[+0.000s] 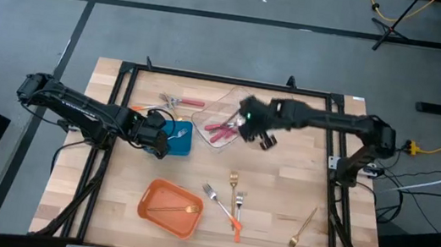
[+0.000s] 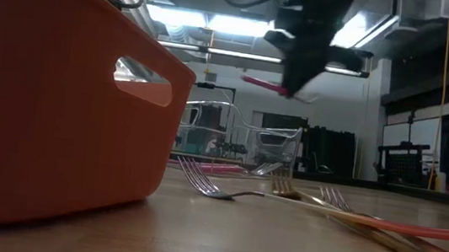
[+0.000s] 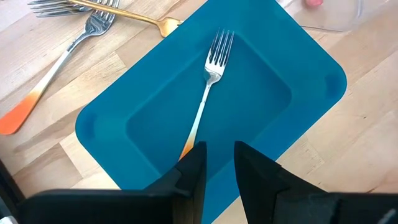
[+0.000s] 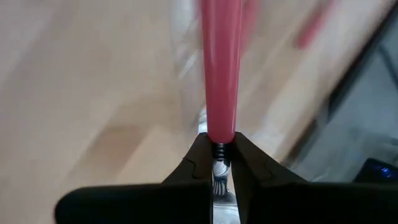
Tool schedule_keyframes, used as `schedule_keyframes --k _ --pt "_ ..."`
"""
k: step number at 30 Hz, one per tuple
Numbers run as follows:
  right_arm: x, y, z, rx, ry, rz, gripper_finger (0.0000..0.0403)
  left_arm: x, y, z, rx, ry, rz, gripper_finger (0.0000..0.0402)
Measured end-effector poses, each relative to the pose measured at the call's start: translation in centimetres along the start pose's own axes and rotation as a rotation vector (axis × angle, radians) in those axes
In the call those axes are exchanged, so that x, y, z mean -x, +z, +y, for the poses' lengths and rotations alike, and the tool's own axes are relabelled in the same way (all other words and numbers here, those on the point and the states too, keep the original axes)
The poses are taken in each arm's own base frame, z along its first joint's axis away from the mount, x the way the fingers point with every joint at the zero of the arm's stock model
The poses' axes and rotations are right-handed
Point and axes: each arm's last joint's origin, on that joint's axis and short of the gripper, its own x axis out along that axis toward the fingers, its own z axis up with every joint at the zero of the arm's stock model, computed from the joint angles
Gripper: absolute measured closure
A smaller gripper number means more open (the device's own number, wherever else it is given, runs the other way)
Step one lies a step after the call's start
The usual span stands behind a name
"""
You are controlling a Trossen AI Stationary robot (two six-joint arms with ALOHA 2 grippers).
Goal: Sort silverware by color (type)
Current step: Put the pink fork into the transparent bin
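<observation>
The right hand (image 1: pixel 247 127) is above the clear container (image 1: pixel 220 117) near the far edge of the table (image 1: pixel 278 208), clenched on a pink-handled fork (image 4: pixel 220 74). The fingers (image 4: pixel 200 158) grip the fork at the junction of handle and metal neck; in the low view the handle projects level from the hand, clear of the container below. More pink-handled forks (image 1: pixel 221 130) lie inside the clear container.

The left hand (image 1: pixel 159 137) is over the blue container (image 3: pixel 205 93) toward the left edge of the table. Its fingers (image 3: pixel 193 171) stand slightly apart, released, holding nothing. An orange-handled fork (image 3: pixel 208 87) lies in the blue container, just ahead of the fingertips.

The orange container (image 1: pixel 168 206) sits near the front edge and holds a gold fork (image 1: pixel 175 210). Loose forks (image 1: pixel 232 200) lie on the table to its right: one gold, others silver with orange handles. A further gold fork (image 1: pixel 302 228) lies toward the right edge. Three more forks (image 1: pixel 179 100), one with a pink handle, lie near the far edge, left of the clear container.
</observation>
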Motion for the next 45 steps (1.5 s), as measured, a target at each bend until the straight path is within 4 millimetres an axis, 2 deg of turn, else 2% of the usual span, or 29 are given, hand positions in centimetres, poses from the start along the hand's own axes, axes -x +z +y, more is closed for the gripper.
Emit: schedule_keyframes --k 6,12,23,34,45 --pt "-1.3 -2.8 -3.7 -0.051 -0.034 -0.172 0.0387 0.0 0.0 0.0 0.0 0.0 -0.002 0.0326" --pt "-4.1 -4.5 -5.0 -0.113 0.029 -0.223 0.0387 0.0 0.0 0.0 0.002 -0.002 -0.005 0.0326" --pt "-9.9 -4.3 -5.3 -0.128 0.088 -0.247 0.0387 0.0 0.0 0.0 0.004 -0.004 -0.006 0.0326" --pt "-14.4 -4.4 -4.3 -0.133 0.185 -0.21 0.0387 0.0 0.0 0.0 0.004 -0.004 -0.006 0.0326" --pt "-15.2 -4.4 -4.0 -0.136 0.207 -0.209 0.0387 0.0 0.0 0.0 0.004 -0.004 -0.006 0.0326"
